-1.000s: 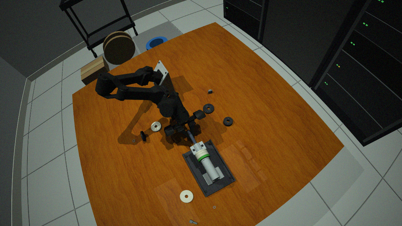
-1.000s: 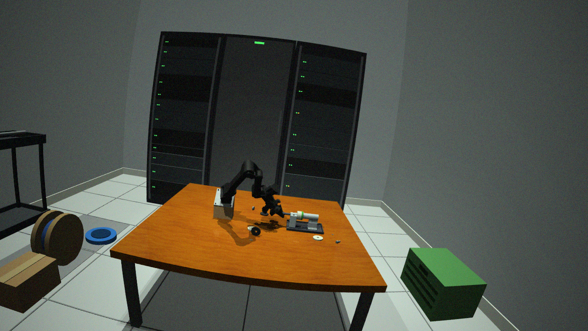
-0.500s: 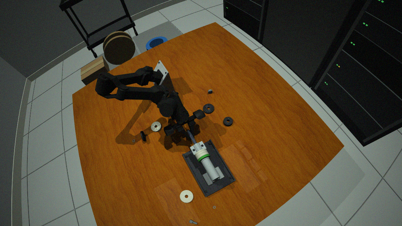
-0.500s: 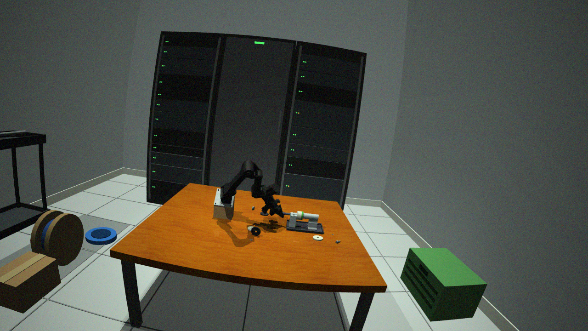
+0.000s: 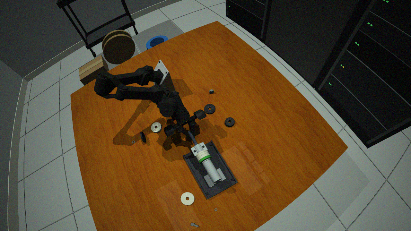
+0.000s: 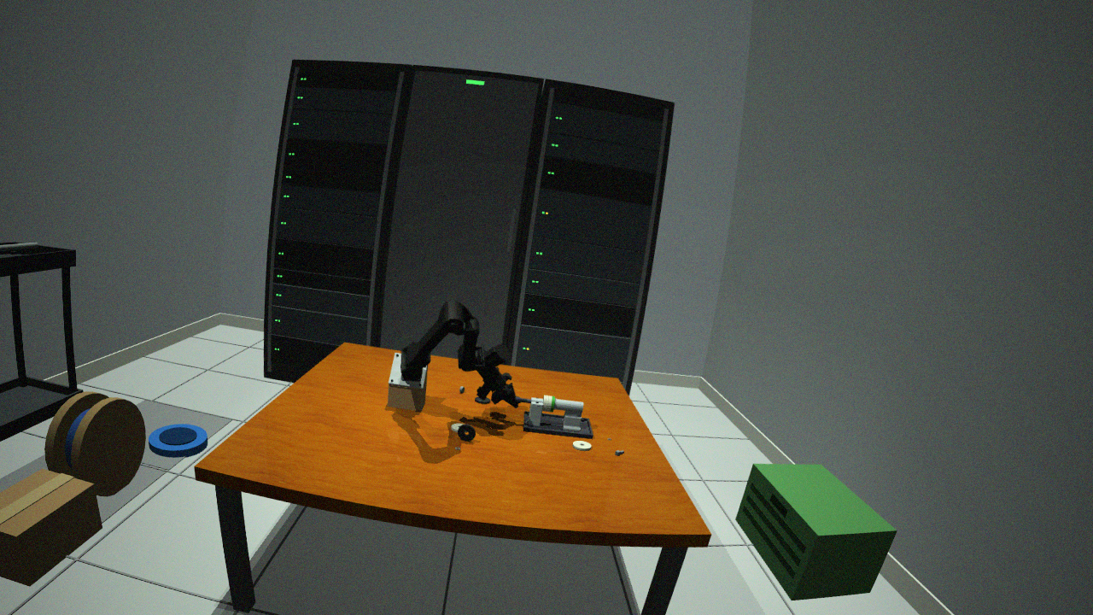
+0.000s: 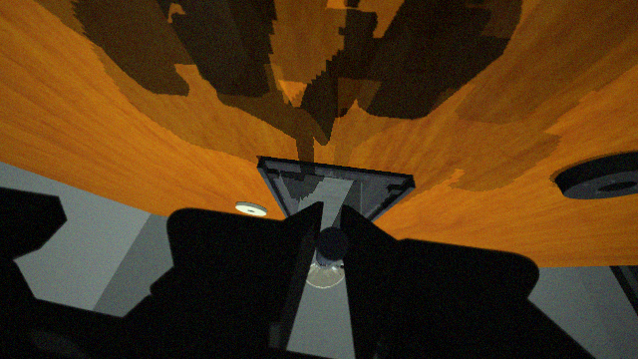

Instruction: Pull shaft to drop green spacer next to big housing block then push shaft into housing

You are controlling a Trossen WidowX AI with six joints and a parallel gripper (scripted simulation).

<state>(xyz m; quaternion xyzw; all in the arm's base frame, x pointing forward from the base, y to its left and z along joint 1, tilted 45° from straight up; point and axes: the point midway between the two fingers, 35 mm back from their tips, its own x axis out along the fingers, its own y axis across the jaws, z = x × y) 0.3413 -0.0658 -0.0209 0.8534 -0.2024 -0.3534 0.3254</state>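
Note:
My gripper (image 5: 188, 132) (image 6: 518, 401) (image 7: 332, 209) is shut on the grey shaft (image 5: 193, 139) (image 7: 332, 242), whose dark round end shows between the fingers in the wrist view. The shaft runs into the light end bracket (image 5: 195, 150) (image 6: 535, 412). Beyond the bracket sit cream spacers (image 5: 203, 154). The green spacer (image 5: 205, 159) (image 6: 552, 402) is still up in line, between the cream spacers and the white cylindrical housing (image 5: 211, 170) (image 6: 567, 405). It has not dropped. How far the shaft reaches inside is hidden.
The fixture stands on a dark tray (image 5: 225, 165) (image 6: 553, 431). Dark discs (image 5: 209, 108) (image 5: 229, 122) lie beyond the gripper. A pale disc (image 5: 156, 126) and an upright dark disc (image 5: 143, 137) are on its other side. A white disc (image 5: 186, 197) (image 6: 581, 445) lies beside the tray.

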